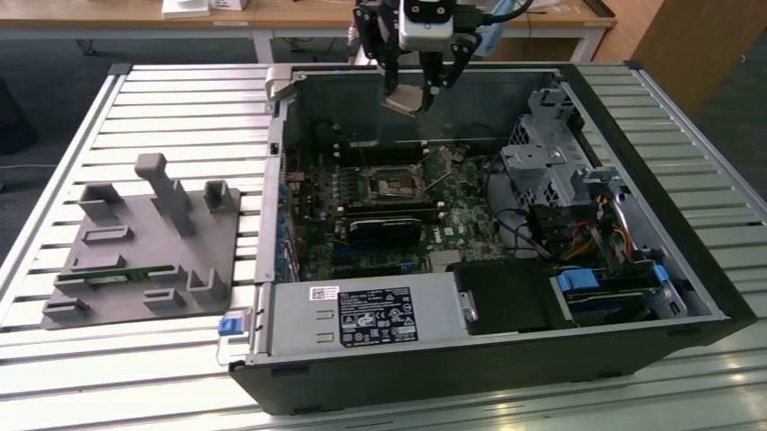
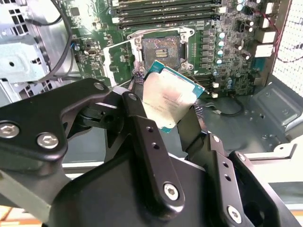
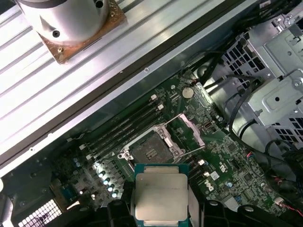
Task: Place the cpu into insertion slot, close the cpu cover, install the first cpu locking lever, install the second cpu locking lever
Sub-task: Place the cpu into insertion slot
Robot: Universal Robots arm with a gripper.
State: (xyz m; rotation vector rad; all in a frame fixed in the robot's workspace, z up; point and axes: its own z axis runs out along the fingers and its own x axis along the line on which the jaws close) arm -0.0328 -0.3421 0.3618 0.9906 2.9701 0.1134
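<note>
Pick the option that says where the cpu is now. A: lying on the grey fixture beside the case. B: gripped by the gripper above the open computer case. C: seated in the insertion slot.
B: the gripper is shut on the cpu, holding it clear of the insertion slot, which lies bare.

We are looking at a gripper [image 2: 168,106] built from matte black metal links, each one flat with rounded ends. Its fingers [image 2: 147,137] are showing small paired holes, and silver socket-head screws [image 2: 171,191] are sitting at the pivots. In the exterior view, a pale silver-white housing [image 1: 426,27] is topping the black linkage, with black cables [image 1: 513,9] looping off beside it.
</note>
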